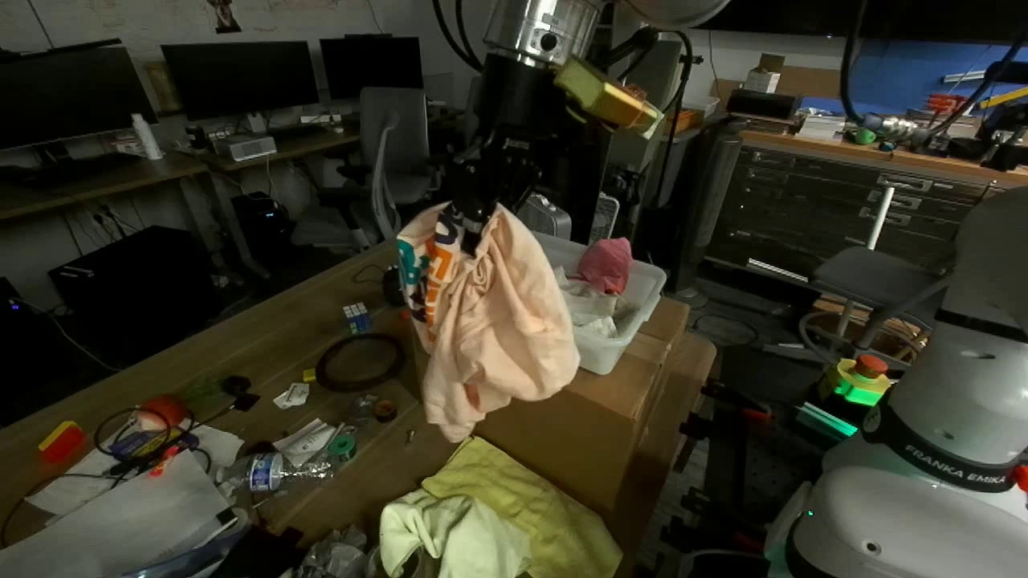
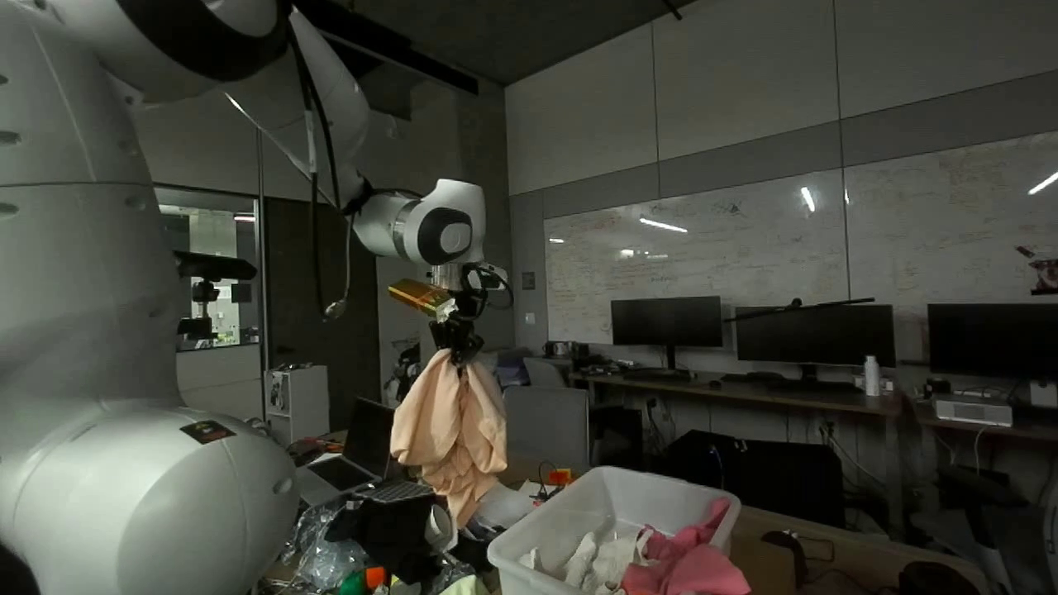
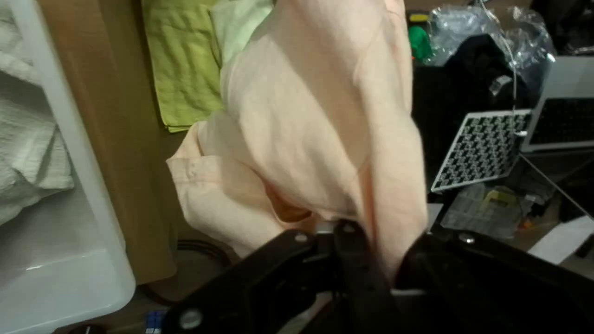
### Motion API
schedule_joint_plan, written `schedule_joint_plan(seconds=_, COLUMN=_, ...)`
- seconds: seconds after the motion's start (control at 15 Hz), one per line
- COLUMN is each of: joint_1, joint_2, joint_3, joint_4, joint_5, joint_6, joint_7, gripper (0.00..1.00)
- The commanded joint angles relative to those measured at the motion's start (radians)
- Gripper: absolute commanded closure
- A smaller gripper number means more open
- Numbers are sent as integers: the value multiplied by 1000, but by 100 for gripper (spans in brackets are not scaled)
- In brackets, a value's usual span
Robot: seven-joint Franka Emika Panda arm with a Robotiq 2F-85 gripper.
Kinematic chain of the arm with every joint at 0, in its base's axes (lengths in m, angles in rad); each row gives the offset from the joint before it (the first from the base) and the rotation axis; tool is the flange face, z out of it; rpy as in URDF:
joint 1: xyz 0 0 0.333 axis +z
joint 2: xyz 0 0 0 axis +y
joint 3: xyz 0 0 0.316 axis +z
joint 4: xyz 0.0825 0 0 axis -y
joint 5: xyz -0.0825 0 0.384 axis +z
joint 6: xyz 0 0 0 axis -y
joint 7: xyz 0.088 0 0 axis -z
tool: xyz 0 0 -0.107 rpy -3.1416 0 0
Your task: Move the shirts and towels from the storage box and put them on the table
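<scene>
- shirt [image 1: 498, 321], peach and crumpled, hangs in the air just beside the white box [image 1: 610, 357], outside it and over the table [image 1: 265, 353].
- claw [image 1: 474, 229] is pinched on a bunch of the shirt. folds hide most of its tips, so any gap is hard to see.
- white cloth [image 1: 590, 309] and a pink cloth [image 1: 606, 269] are in the box. i cannot tell how many white pieces there are.
- yellow cloth [image 1: 522, 498] and pale green cloth [image 1: 458, 538] lie on the table, lower than the box. the green one is partly on the yellow one, and its end is cut off in an exterior view.
- the wrist view cuts off part of the box.
- a dark pile [image 2: 388, 529], well apart from the box, is too black to make out.
- the box stands on a brown carton [image 1: 562, 433] on the wooden table.
- a puzzle cube [image 1: 357, 319] and a black ring [image 1: 361, 385] are near the box. a laptop [image 2: 368, 438] and a bottle [image 1: 265, 474] are well apart from it.
- across the room from the box are screens [image 1: 241, 80], a grey chair [image 1: 393, 120] and a whiteboard [image 2: 702, 248].
- the band [image 1: 956, 461] on the arm [image 1: 923, 530], well apart from the box, says "franka emika".
- the shirt has orange, blue-green and dark letters [image 1: 438, 273], too folded to read.
- the bottle's label and the whiteboard's marks are too small to read.
</scene>
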Motion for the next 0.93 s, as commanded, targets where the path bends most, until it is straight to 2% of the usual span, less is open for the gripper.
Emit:
schedule_joint_plan(seconds=0.0, joint_1=16, joint_2=50, joint_3=-21, joint_4=29, joint_5=94, joint_6=111, joint_7=29, gripper=97)
schedule_joint_plan(seconds=0.07, joint_1=10, joint_2=53, joint_3=-21, joint_4=26, joint_5=72, joint_6=113, joint_7=26, gripper=64)
schedule_joint_plan(seconds=0.13, joint_1=0, joint_2=60, joint_3=-19, joint_4=21, joint_5=22, joint_6=112, joint_7=34, gripper=64)
schedule_joint_plan(seconds=0.2, joint_1=-8, joint_2=60, joint_3=-17, joint_4=13, joint_5=-29, joint_6=106, joint_7=48, gripper=58)
schedule_joint_plan(seconds=0.47, joint_1=-37, joint_2=71, joint_3=-32, joint_4=-3, joint_5=-176, joint_6=67, joint_7=90, gripper=27)
schedule_joint_plan(seconds=0.67, joint_1=-77, joint_2=79, joint_3=-63, joint_4=-13, joint_5=-244, joint_6=41, joint_7=153, gripper=5)
schedule_joint_plan(seconds=0.73, joint_1=-91, joint_2=87, joint_3=-81, joint_4=-11, joint_5=-252, joint_6=31, joint_7=160, gripper=0)
schedule_joint_plan(seconds=0.87, joint_1=-119, joint_2=108, joint_3=-123, joint_4=-3, joint_5=-242, joint_6=-3, joint_7=137, gripper=0)
